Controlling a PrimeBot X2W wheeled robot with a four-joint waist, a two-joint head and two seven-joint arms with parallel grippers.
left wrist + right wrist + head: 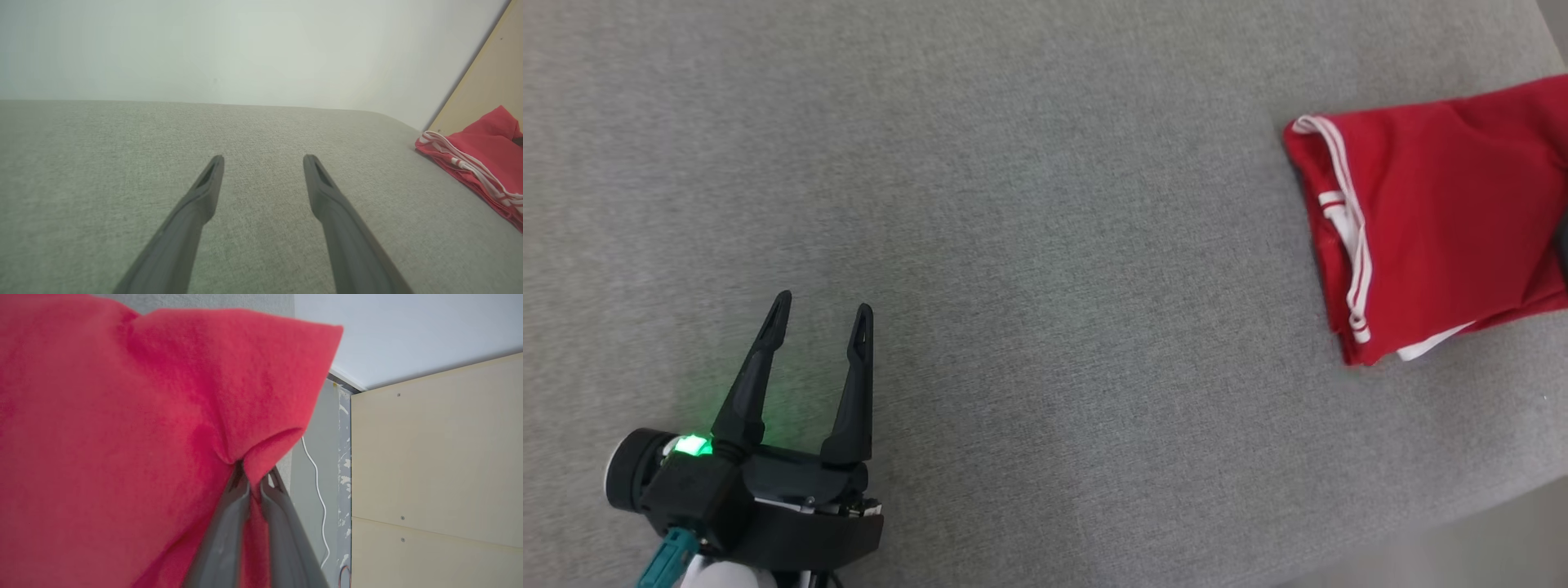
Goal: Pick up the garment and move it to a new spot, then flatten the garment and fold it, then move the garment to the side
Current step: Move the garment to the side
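right claw (255, 478) pinches the one red garment (122, 437), left claw (823, 307) gapes wide.

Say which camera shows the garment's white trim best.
The head view: the garment seen from above, white trim plain. The left wrist view sees it obliquely; the right wrist view, red cloth pinched in the right gripper.
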